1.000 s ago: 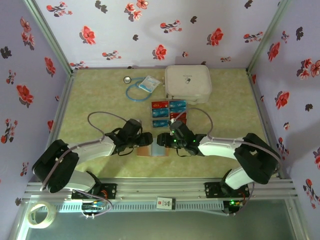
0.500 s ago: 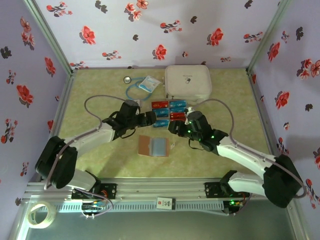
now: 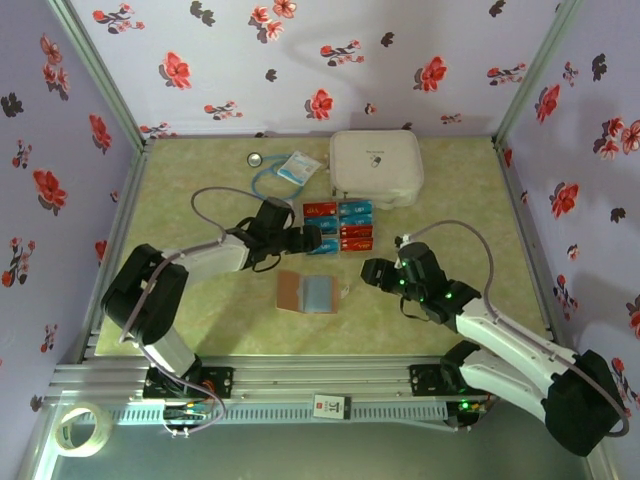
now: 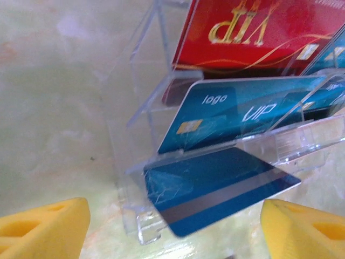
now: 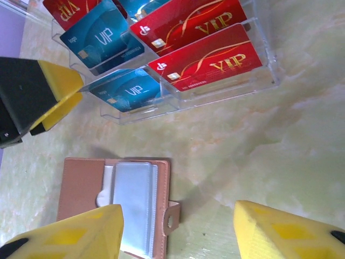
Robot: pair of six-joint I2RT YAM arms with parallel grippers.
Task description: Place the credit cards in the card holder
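Left wrist view has the left gripper [image 4: 172,237] spread wide around nothing, its fingers [image 4: 46,226] flanking the lowest blue card [image 4: 221,189], likely lined up to pinch it by its edges. Cards [image 3: 338,224] stand tilted in a clear tiered stand [image 4: 129,162] (easy to slide out, I'd judge), just beyond the holder [image 3: 308,292]. That lies open and flat on the table [image 3: 220,330] nearer the arms, sleeves up to receive them. Right gripper [image 5: 178,237] hovers to the right of it, also open and empty, perhaps to steady it. Upper cards are cropped, sleeve mouths are hard to make out, and whether any sleeve is filled is unclear.
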